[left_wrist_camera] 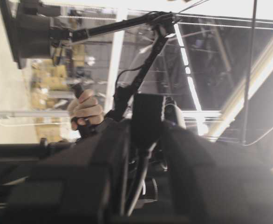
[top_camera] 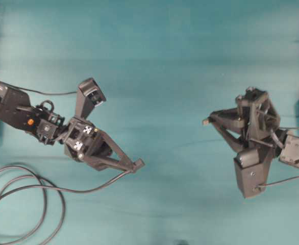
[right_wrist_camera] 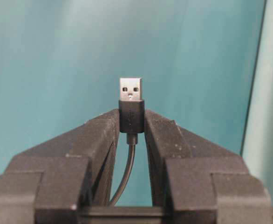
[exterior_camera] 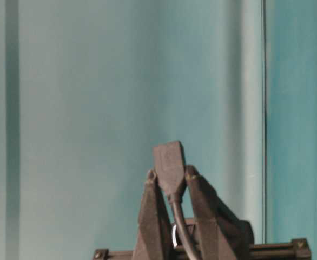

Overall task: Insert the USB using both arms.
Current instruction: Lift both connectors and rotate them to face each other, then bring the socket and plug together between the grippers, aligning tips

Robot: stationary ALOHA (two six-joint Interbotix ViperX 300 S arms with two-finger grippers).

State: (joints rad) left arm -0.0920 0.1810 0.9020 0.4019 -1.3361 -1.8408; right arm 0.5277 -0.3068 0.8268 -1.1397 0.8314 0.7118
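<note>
The USB has a silvery tip and a black body, and stands upright between the tips of my right gripper, which is shut on the body. Its thin cable hangs down between the jaws. From overhead the USB points left out of the right gripper. Across a stretch of teal cloth, my left gripper is shut on a dark blocky connector that points right. The table-level view shows that connector pinched between the left gripper's fingertips. It also fills the middle of the left wrist view.
The thick cable runs from the connector into loops at the lower left of the teal cloth. A thin cable trails off the right edge. A person's hand shows far behind in the left wrist view.
</note>
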